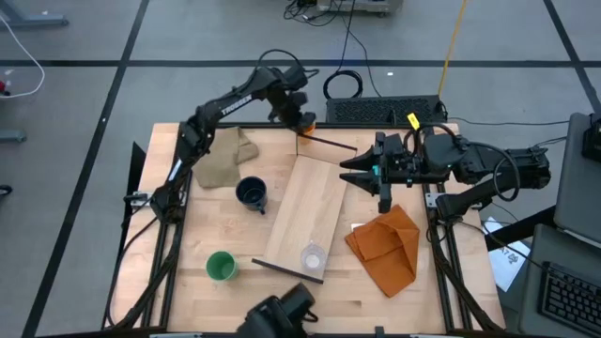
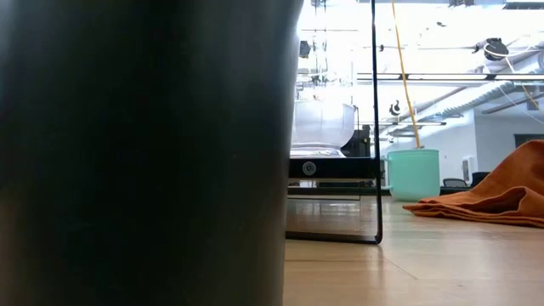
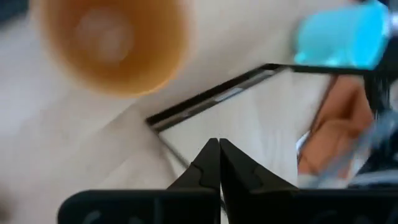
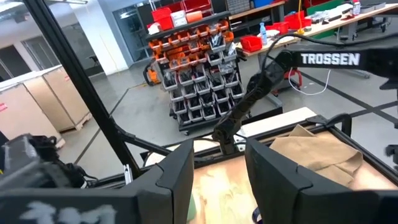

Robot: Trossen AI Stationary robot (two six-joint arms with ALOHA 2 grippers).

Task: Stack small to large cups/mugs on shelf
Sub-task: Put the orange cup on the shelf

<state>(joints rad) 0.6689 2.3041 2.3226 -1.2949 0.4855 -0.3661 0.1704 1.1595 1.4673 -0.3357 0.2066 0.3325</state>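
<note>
Now: left gripper (image 1: 302, 120) pressed together at the bench's far edge, just above the orange cup (image 1: 306, 120).
Right gripper (image 1: 362, 172) partly spread over the shelf (image 1: 305, 211), holding nothing. Clear cup (image 1: 313, 255) on shelf's near end; navy mug (image 1: 251, 193) left of it; green cup (image 1: 221, 266) near front-left corner.

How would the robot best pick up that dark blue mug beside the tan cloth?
Probably by the rim, from straight above. The navy mug stands upright with its mouth open to the top, and its handle juts toward the near edge, so one finger inside and one outside the wall opposite the handle suits.
</note>
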